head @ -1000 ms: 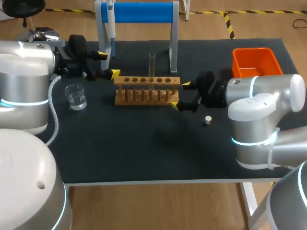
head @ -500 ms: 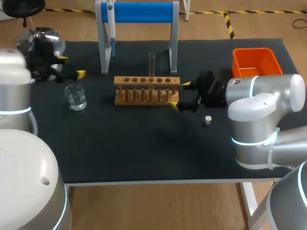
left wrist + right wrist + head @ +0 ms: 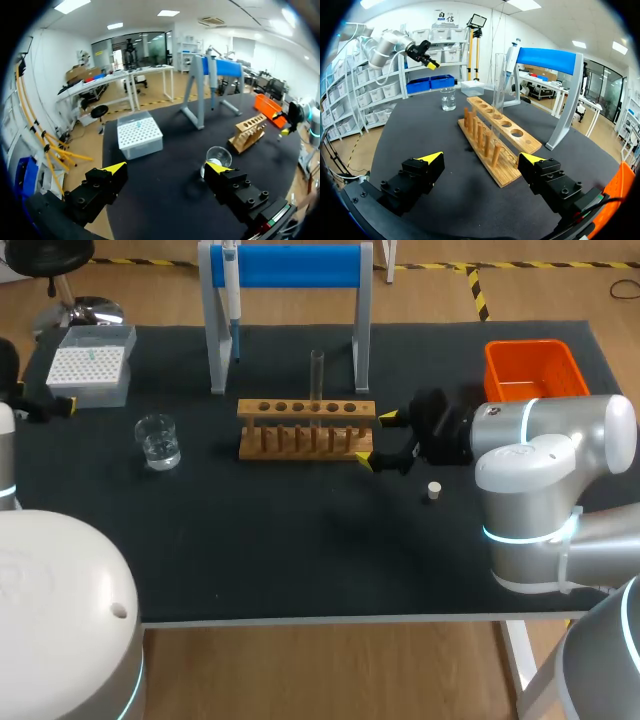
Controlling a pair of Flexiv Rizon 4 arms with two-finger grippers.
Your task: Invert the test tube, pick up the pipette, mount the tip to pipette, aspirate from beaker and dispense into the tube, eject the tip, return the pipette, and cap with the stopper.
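We are judging the tube (image 3: 317, 380) in the rack (image 3: 306, 427) fragile and slick, best gripped mid-wall above the rack; right fingers (image 3: 388, 418) and left fingers (image 3: 115, 167) are standing open.

A wide stretch of the black table (image 3: 300, 550) was left bare in front of the wooden test tube rack (image 3: 306, 430), broken only by the small white stopper (image 3: 433, 491) off its right end. That end was crowded by the right gripper (image 3: 377, 440), its fingers (image 3: 388, 418) spread. Behind the rack, passage was narrowed by the white-legged stand with a blue bar (image 3: 290, 265), and above it by the tall clear glass tube (image 3: 317, 375). A gap was left between the rack and the clear glass beaker (image 3: 158, 440).
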